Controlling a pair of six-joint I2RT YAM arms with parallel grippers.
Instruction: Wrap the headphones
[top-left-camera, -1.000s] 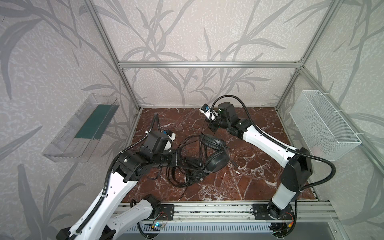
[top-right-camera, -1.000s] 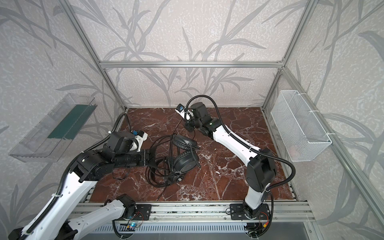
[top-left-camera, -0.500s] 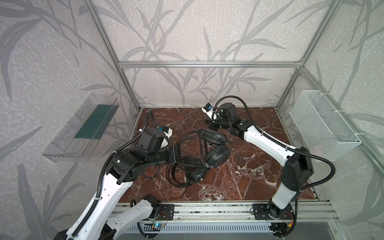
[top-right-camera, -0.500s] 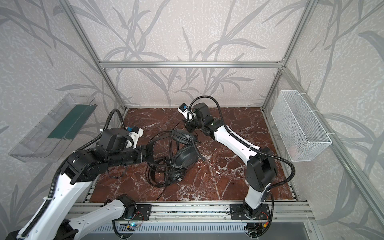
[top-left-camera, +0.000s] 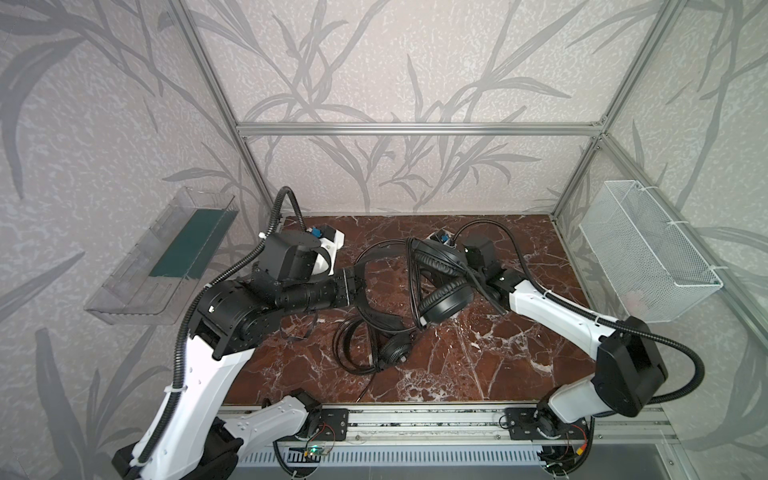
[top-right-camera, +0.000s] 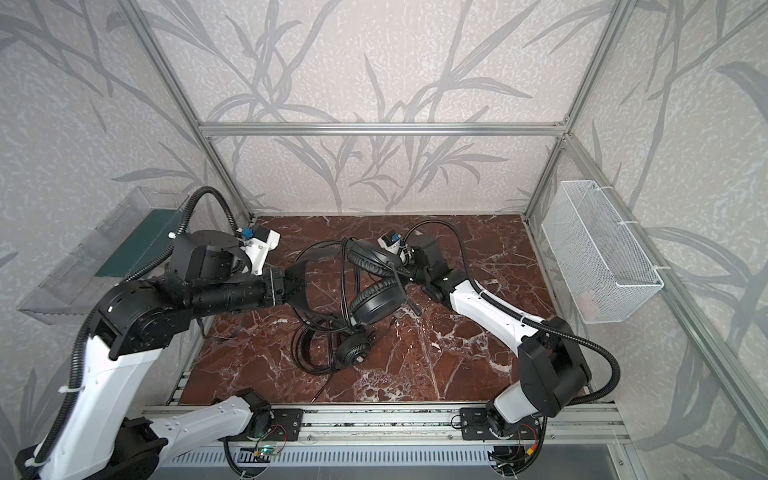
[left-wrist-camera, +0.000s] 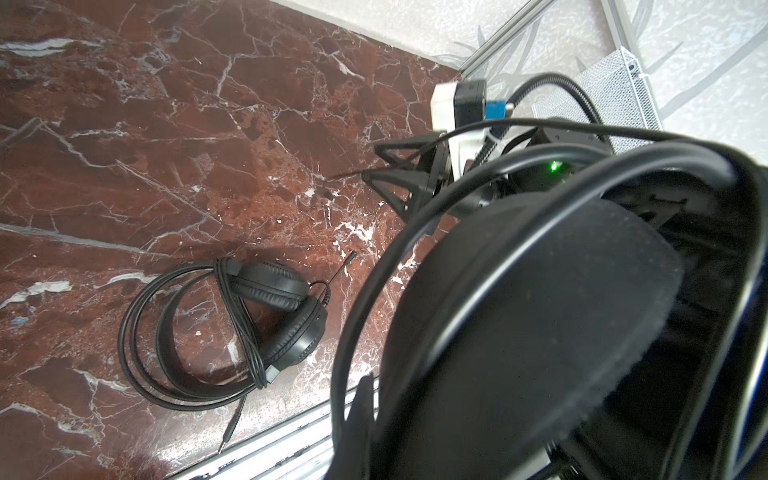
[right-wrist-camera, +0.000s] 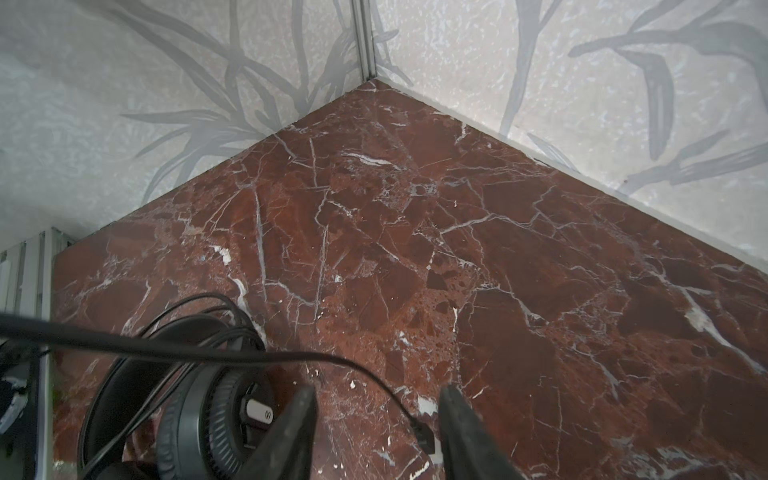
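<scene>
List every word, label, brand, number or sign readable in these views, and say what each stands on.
No text is legible in any view.
The white tag on a headset earcup bears a small dark mark, too blurred to read.

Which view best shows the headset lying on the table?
The left wrist view: the headset on the table shows whole, with its cable wound across it. In both top views the lifted headset overlaps it. The right wrist view shows one earcup; whose, unclear.
</scene>
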